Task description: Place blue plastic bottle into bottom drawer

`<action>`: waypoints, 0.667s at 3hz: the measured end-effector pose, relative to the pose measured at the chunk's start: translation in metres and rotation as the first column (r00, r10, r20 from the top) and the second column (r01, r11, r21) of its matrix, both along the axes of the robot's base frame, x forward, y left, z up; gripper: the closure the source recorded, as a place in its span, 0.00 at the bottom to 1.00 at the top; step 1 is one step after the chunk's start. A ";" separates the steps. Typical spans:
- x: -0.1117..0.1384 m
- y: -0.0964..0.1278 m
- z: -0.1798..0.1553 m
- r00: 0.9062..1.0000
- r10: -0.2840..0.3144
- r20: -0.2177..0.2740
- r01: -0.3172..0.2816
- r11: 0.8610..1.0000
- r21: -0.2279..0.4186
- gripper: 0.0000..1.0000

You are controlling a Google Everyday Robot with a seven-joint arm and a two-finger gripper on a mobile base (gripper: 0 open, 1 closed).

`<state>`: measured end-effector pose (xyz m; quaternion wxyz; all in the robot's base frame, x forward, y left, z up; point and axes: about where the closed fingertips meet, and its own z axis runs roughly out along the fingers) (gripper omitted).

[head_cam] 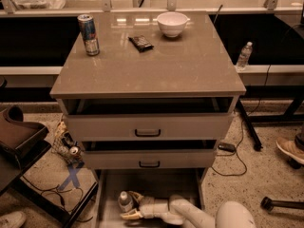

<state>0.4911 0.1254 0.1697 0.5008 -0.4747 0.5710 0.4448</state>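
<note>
The blue plastic bottle (125, 203), clear with a white cap, stands upright in the open bottom drawer (110, 184), near its left side. My gripper (127, 206) reaches into that drawer from the lower right on a white arm. Its two pale fingers (137, 195) sit on either side of the bottle's body, open around it. The drawer's grey floor shows behind the bottle. Part of the bottle's lower body is hidden by the fingers.
The two upper drawers (147, 127) stand slightly pulled out above the bottom one. On the cabinet top are a blue-and-silver can (89, 34), a dark packet (141, 42) and a white bowl (172, 23). A small bottle (243, 55) stands on the right ledge. Cables and a chair base lie on the floor.
</note>
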 end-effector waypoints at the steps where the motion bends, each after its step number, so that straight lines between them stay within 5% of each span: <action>1: -0.001 0.001 0.000 1.000 0.002 -0.001 -0.002 1.000 0.001 0.00; 2: -0.001 0.001 0.000 1.000 0.002 -0.001 -0.002 1.000 0.001 0.00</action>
